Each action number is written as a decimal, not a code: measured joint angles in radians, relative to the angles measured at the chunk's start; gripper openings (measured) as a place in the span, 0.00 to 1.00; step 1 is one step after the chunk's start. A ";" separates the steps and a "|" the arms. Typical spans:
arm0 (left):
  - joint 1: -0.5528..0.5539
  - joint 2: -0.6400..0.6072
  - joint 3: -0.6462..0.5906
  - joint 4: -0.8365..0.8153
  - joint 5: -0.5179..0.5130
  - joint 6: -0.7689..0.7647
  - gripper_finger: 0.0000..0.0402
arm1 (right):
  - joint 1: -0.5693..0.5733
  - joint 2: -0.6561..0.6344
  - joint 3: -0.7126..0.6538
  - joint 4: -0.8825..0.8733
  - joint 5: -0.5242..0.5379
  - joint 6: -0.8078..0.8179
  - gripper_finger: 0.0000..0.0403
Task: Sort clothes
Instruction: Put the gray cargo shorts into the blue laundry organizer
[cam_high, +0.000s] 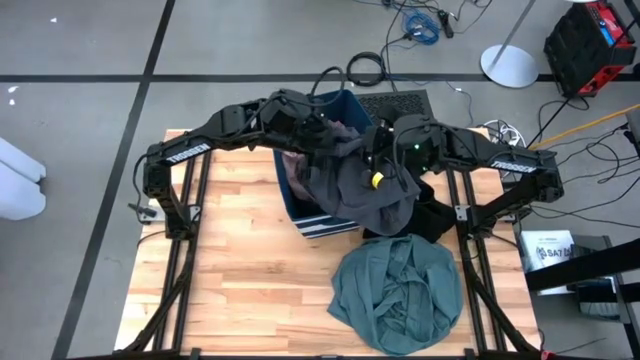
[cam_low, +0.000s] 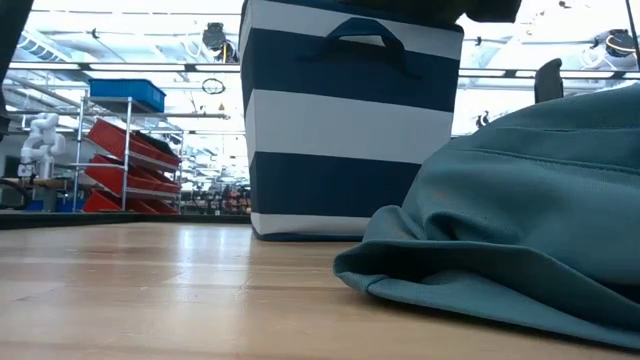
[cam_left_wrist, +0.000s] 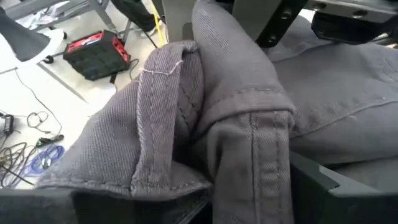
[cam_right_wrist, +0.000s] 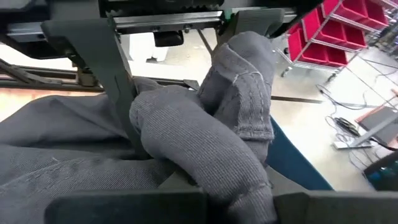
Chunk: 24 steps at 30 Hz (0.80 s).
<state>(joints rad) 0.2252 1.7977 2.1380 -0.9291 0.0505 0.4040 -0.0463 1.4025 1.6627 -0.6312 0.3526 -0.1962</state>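
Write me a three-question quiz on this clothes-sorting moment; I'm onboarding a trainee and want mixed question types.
1. True or false: the grey-green garment lies inside the striped bin.
2. What does the right claw hold?
A. a red piece
B. the dark grey garment
C. nothing
3. Fill in: in the high view, the dark grey garment hangs over the ____.

Key:
1. False; it lies on the table, in front of the bin.
2. B; the right wrist view shows grey fabric bunched between the fingers.
3. Bin.
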 joint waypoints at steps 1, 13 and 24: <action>-0.001 0.000 0.000 -0.001 0.000 0.003 0.61 | 0.000 0.000 0.000 0.001 -0.011 -0.001 0.04; -0.021 0.001 -0.002 -0.016 -0.004 0.088 0.19 | -0.001 -0.005 0.003 -0.031 -0.143 -0.036 0.18; -0.027 0.008 -0.005 0.013 -0.091 0.106 0.07 | -0.002 -0.057 0.006 -0.158 -0.122 -0.088 0.33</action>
<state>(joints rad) 0.1982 1.8062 2.1334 -0.9159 -0.0401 0.5102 -0.0485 1.3459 1.6689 -0.7895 0.2309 -0.2846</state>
